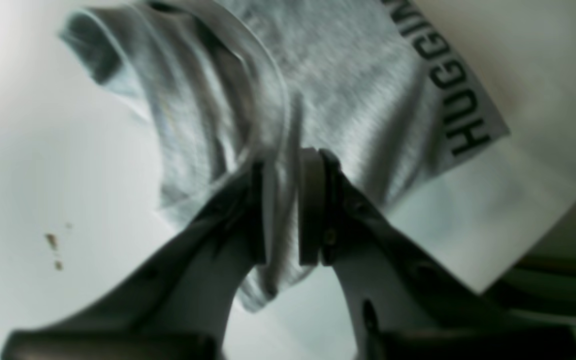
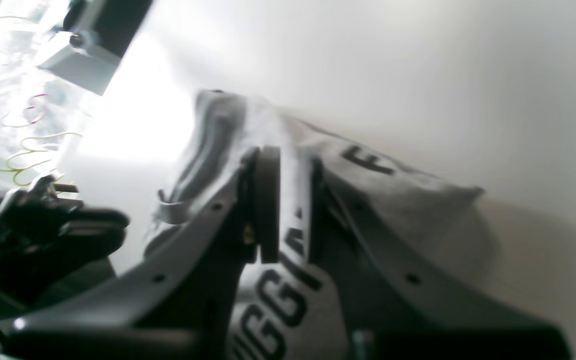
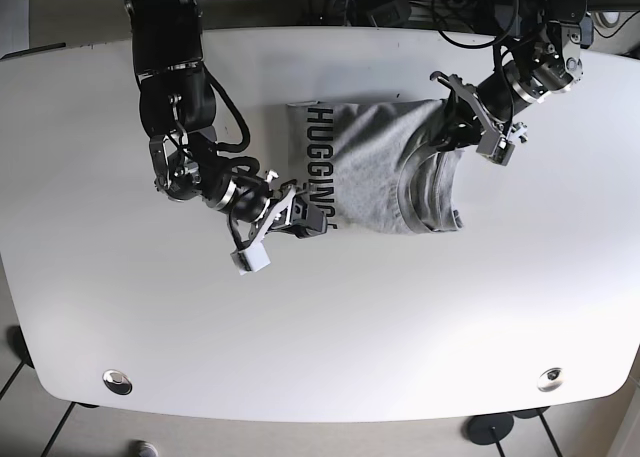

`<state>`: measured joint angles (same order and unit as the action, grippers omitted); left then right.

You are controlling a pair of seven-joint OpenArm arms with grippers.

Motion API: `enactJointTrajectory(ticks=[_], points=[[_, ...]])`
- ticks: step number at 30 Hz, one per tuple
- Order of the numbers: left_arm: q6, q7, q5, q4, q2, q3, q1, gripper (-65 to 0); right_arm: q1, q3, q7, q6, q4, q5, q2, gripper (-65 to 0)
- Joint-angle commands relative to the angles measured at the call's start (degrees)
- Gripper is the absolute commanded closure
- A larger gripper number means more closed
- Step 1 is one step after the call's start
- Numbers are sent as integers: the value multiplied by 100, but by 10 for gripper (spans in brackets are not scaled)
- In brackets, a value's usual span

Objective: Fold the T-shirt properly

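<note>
The grey T-shirt with black lettering lies partly folded in the middle of the white table. My left gripper is shut on a bunch of its cloth near the collar side; in the base view that left gripper sits at the shirt's right part. The right gripper is shut on the T-shirt at the lettered edge, and in the base view this right gripper is at the shirt's lower left corner. The T-shirt fills the upper part of the left wrist view.
Cables and equipment crowd the table's far edge. Small brown specks mark the tabletop near my left gripper. The table's edge shows at the right of the left wrist view.
</note>
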<state>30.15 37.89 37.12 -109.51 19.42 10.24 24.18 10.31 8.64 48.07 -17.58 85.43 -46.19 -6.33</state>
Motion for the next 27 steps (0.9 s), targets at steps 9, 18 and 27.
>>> enactJointTrajectory(ticks=[9,18,27], points=[[40,-145,81,1180,84,-167,-111,-63,662,696,-2095,-470,-1971,386,-180,-60],[49,-145,46,3483,331,-562,-2388,-67,125,670,-2429,-892,-1910,896,-602,-57],[532,-1279,-1598,6314,111,-1389,-4928,-68,-921,758,-2394,-857,-670,940,-655,-57]])
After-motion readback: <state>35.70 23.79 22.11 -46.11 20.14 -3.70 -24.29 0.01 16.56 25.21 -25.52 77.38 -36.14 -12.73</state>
